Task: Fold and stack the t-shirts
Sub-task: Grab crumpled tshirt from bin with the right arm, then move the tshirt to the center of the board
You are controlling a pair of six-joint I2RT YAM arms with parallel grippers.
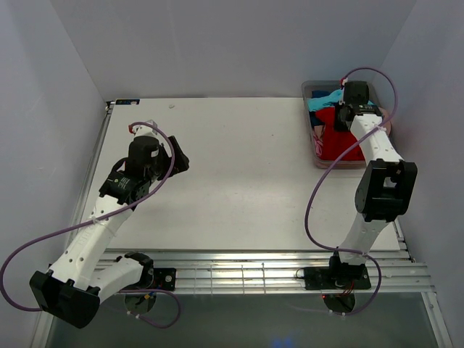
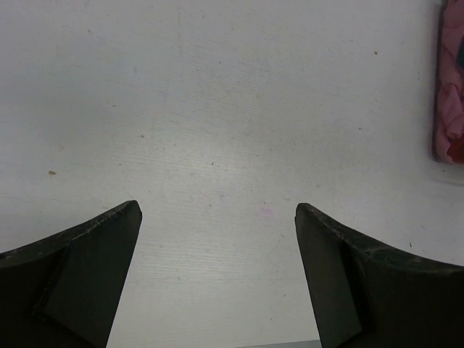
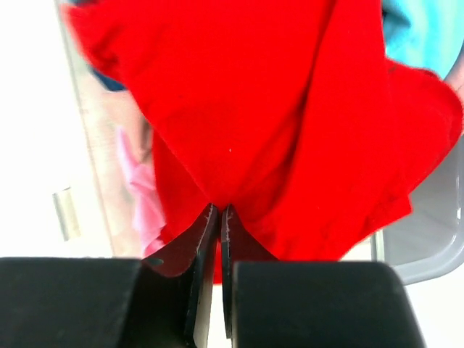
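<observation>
Right hand point(image 3: 220, 210) is pinched tight, fingers nearly touching, with a fold of the red t-shirt point(image 3: 275, 130) caught between them. That's the pick-up step: getting the first garment out of the bin point(image 1: 312, 90), nothing laid out or folded yet. The red cloth fans away from the fingertips toward 12 o'clock. A turquoise tee point(image 3: 428, 36) peeks in at 1 o'clock and a pink tee point(image 3: 141, 196) sits at 9 o'clock beneath it, all inside the bin.

From above, the right arm point(image 1: 380, 188) rises from its base at 5 o'clock, elbow bent high, forearm stretched toward 12 o'clock, hand tipped down into the bin at the 2 o'clock corner of the tabletop point(image 1: 239, 167).

Next call, I'd say: lift straight up so the red shirt clears its neighbours, then carry it toward 9 o'clock onto open tabletop.

Left hand point(image 2: 217, 210) gapes wide and holds nothing, hovering over bare tabletop on the 9 o'clock side, well apart from the bin, well placed to take a second corner.
</observation>
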